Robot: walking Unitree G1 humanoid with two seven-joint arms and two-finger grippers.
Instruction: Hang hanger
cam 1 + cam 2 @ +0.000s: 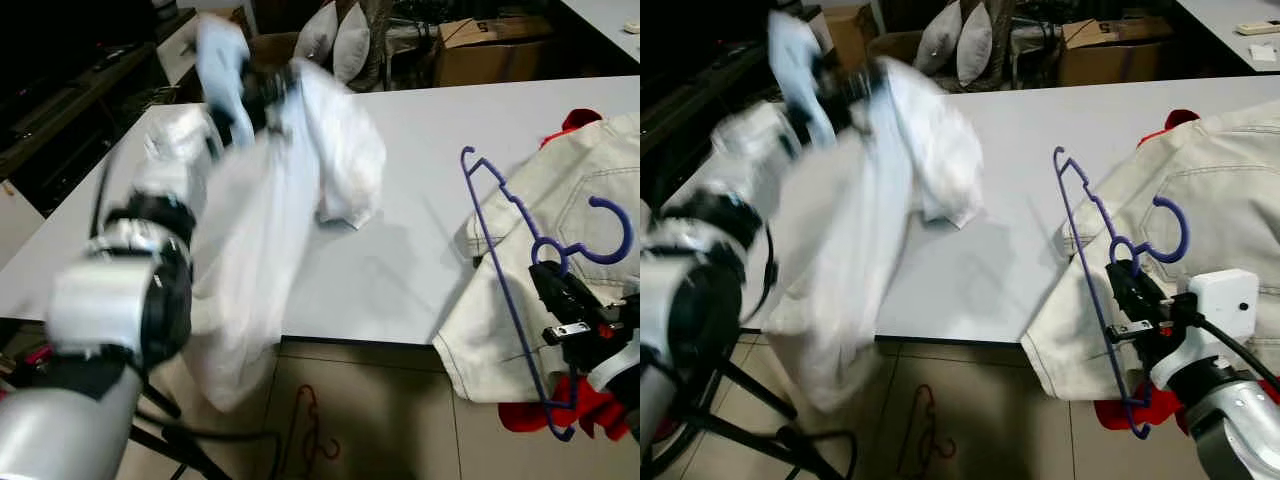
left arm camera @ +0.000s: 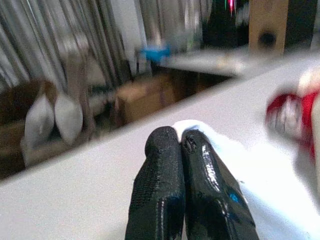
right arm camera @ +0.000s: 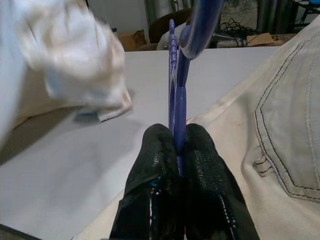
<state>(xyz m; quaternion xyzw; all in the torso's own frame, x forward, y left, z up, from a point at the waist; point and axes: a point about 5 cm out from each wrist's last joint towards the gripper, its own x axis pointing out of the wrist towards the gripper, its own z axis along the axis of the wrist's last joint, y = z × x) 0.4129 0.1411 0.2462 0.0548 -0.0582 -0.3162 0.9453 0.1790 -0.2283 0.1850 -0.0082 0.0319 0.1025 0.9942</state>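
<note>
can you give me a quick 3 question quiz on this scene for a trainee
1. True or false: the right gripper is shut on the purple hanger.
2. What does the left gripper hold? A) white garment B) red cloth C) cardboard box
3. Fill in: the beige jeans hang over the edge of the white ___.

Key: 1 true. 2 A, the white garment. 3 table.

Blue plastic hanger [image 1: 520,290], upright on edge, above cream trousers [image 1: 560,230]
</note>
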